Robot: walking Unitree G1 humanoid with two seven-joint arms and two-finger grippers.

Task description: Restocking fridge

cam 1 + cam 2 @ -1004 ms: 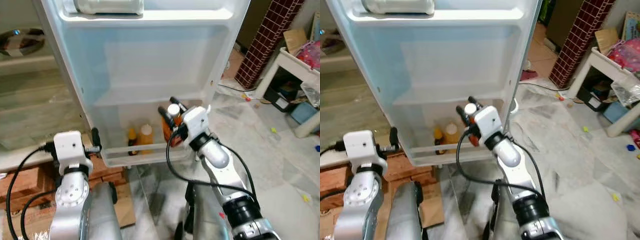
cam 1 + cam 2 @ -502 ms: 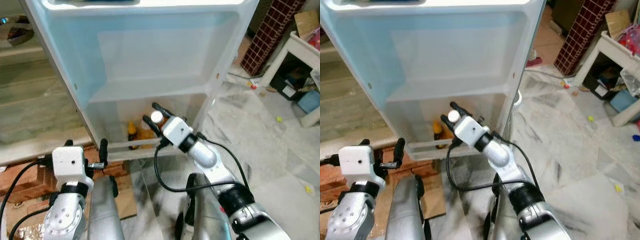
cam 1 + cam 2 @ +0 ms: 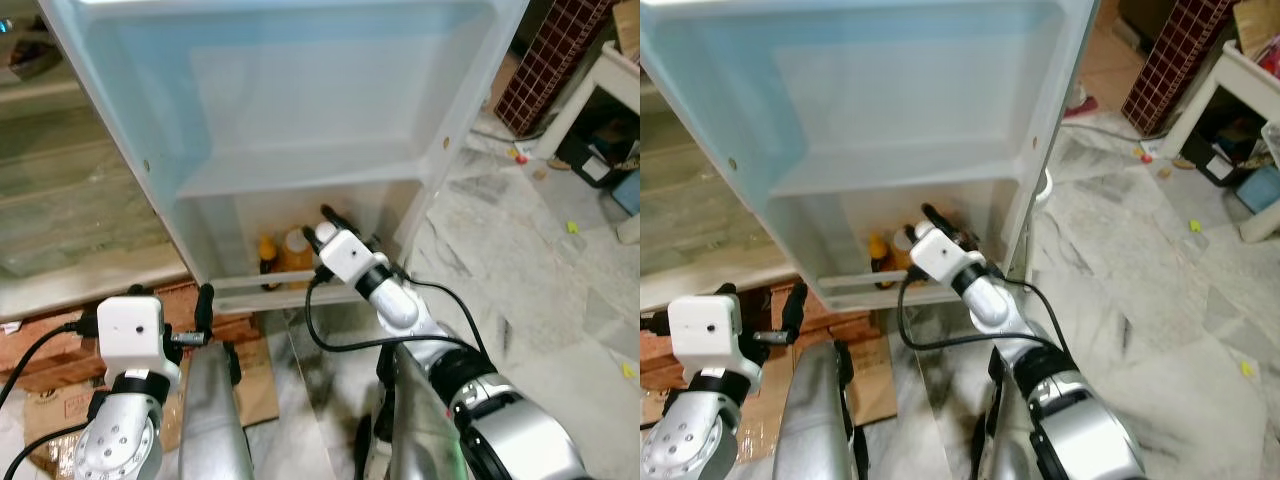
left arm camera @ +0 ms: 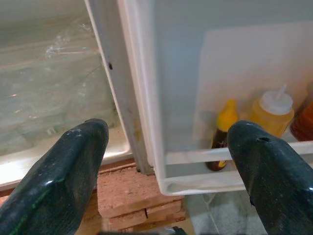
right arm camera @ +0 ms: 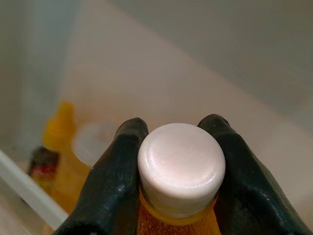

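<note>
Reaching into the bottom shelf of the open fridge door [image 3: 300,120], the right gripper [image 5: 176,161] has its two black fingers [image 5: 117,181] pressed on either side of the neck of an orange bottle [image 5: 171,223], just under its white cap [image 5: 181,166]. In the head views the gripper [image 3: 335,240] sits low inside the door bin [image 3: 290,297], above the white rail that runs across the front of the shelf. Two other bottles stand in the same bin, to the robot's left of the held one: a small dark sauce bottle with a yellow cap [image 4: 222,134] and, just beside it, a squeeze bottle with a white nozzle cap [image 4: 273,115]. Both are upright behind the rail.

The left gripper [image 4: 166,161] hangs lower and to the left, outside the door, with its fingers spread wide apart and nothing between them. It faces the hinge edge of the door, near a stack of reddish bricks [image 4: 132,196] under the fridge body.

Marble floor tiles [image 3: 520,260] spread to the right, scattered with small bits of coloured litter, and a tiled brown column [image 3: 545,50] stands further back beside a white table [image 3: 610,80].
</note>
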